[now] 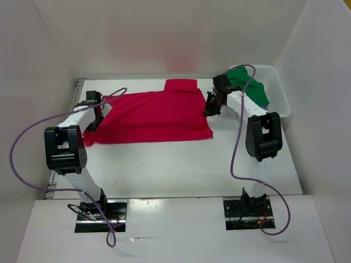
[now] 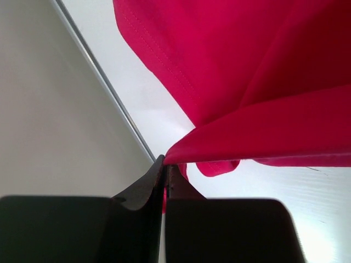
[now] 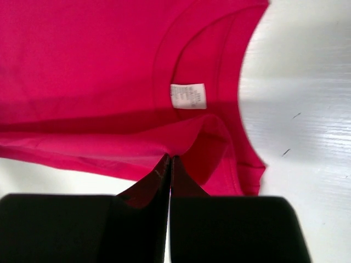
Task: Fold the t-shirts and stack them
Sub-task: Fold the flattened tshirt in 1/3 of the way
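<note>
- The red shirt (image 1: pixel 153 118) is lying spread flat on the table (image 1: pixel 181 164), filling the middle of the top view, with one sleeve pointing toward the upper edge.
- The left gripper (image 2: pixel 165 167) is pinching the shirt's left edge, its jaws pressed together on a fold of red cloth.
- The right gripper (image 3: pixel 170 161) is clamping the cloth at the collar, jaws closed on it, just below the white label (image 3: pixel 188 96).
- The green shirt (image 1: pixel 249 87) is sitting bunched in the basket (image 1: pixel 282 101) at the upper right.

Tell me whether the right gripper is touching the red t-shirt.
Touching. The right wrist view shows the right gripper shut on a raised fold of the red t-shirt, with cloth pinched between its fingertips.
</note>
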`<state>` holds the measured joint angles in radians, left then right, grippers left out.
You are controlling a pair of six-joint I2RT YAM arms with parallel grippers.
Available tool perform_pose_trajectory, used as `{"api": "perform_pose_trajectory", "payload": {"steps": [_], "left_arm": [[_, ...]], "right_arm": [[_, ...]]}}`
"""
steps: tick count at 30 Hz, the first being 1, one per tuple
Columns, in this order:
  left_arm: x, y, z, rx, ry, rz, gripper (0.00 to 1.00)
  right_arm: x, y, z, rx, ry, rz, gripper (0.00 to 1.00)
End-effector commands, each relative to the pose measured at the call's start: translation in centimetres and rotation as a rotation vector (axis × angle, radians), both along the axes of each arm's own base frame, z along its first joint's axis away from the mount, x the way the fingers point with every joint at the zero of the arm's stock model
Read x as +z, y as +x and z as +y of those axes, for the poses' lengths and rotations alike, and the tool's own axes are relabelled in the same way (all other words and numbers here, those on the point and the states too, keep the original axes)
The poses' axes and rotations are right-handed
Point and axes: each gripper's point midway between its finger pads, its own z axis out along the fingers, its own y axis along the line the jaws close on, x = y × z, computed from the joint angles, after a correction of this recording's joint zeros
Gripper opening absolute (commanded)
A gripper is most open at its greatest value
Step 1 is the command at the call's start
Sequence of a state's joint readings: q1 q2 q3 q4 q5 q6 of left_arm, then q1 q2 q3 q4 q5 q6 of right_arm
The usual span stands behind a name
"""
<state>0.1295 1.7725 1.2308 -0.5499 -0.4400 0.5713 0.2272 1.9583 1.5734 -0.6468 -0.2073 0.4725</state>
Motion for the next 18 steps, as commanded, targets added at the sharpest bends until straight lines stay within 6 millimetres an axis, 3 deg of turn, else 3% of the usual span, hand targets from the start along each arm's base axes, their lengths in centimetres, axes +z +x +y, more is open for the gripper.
{"api": "perform_pose_trajectory", "payload": {"steps": [1, 2, 3, 4, 5, 6, 7, 8, 9, 10, 11, 12, 15, 18], "left_arm": [[0.8, 0.2, 0.9, 0.024, 0.009, -0.018, 0.00], [0.7, -0.3, 1.1, 0.041, 0.004, -0.008, 0.00], [2.0, -0.3, 1.1, 0.041, 0.007, -0.032, 0.00], [2.5, -0.8, 1.4, 0.040, 0.012, -0.027, 0.00], [3.4, -1.8, 1.6, 0.040, 0.013, -0.011, 0.00], [3.6, -2.6, 1.5, 0.029, 0.015, 0.010, 0.00], [3.2, -4.6, 2.1, 0.019, 0.048, 0.080, 0.00], [4.1, -6.3, 2.2, 0.008, 0.074, 0.096, 0.00], [4.1, -7.5, 2.3, -0.002, 0.097, 0.120, 0.00], [5.2, -9.2, 2.5, -0.012, 0.137, 0.129, 0.00], [3.7, -11.8, 2.1, -0.019, 0.121, 0.217, 0.00], [3.5, -12.9, 1.8, -0.006, 0.110, 0.243, 0.00], [2.9, -15.7, 0.4, 0.008, 0.040, 0.287, 0.00], [2.1, -17.2, 0.1, 0.006, 0.033, 0.325, 0.00]], "right_arm": [[0.9, 1.3, -0.9, 0.025, -0.012, -0.032, 0.00], [1.5, 0.7, -1.0, 0.025, -0.012, -0.032, 0.00], [1.7, 0.3, -1.2, 0.020, -0.021, -0.029, 0.00], [1.4, -1.0, -1.5, 0.030, -0.032, 0.002, 0.00], [2.4, -1.9, -1.7, 0.030, -0.032, -0.001, 0.00], [1.7, -3.6, -2.1, 0.031, -0.041, 0.047, 0.00], [1.4, -5.2, -2.3, 0.018, -0.042, 0.088, 0.00], [2.4, -7.1, -2.6, 0.022, -0.035, 0.096, 0.00], [0.7, -10.3, -2.1, 0.037, -0.044, 0.169, 0.00], [0.4, -12.0, -1.8, 0.035, -0.043, 0.197, 0.00], [1.2, -13.6, -1.7, 0.042, -0.039, 0.192, 0.00], [0.1, -15.7, -1.8, 0.046, -0.050, 0.243, 0.00], [0.4, -18.3, -1.4, 0.052, -0.011, 0.269, 0.00], [0.8, -18.8, -1.0, 0.067, 0.001, 0.259, 0.00]]}}
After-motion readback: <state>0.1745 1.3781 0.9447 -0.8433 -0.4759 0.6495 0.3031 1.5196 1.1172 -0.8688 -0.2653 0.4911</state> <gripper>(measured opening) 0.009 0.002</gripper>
